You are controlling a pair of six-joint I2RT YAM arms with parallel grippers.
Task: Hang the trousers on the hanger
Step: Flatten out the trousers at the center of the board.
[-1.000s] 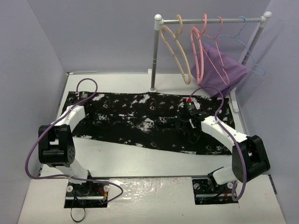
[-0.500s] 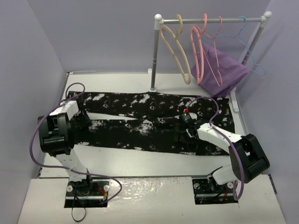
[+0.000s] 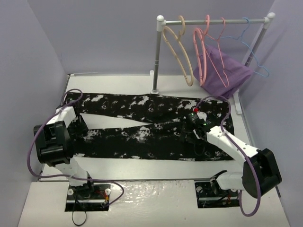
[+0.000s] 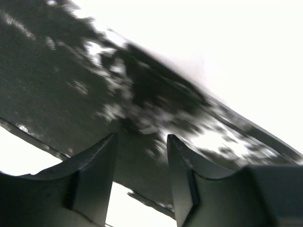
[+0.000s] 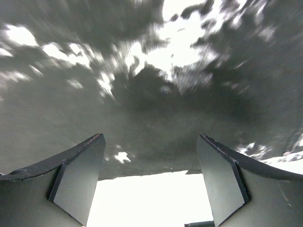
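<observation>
In the last second the trousers (image 3: 142, 125) have gone from one broad slab of cloth to a clear fork. The two legs now part toward 9 o'clock with a wedge of bare surface (image 3: 142, 170) between them, and the waist lies toward 3 o'clock. The left arm has pulled back toward 8 o'clock, and the right has slid nearer along the waist end. To my eye that is spreading and straightening, so the hanging itself is not yet begun: the hanger (image 3: 177, 52) is on the rail (image 3: 213, 21) at 12 o'clock, well apart from the cloth. From overhead neither tool shows plainly. The left wrist view shows the left tool (image 4: 139, 137) with a narrow gap over the edge of a leg, and I cannot tell whether it pinches any cloth. The right wrist view shows the right tool (image 5: 149, 137) spread wide, gripping nothing, with speckled cloth just beyond its tips.
</observation>
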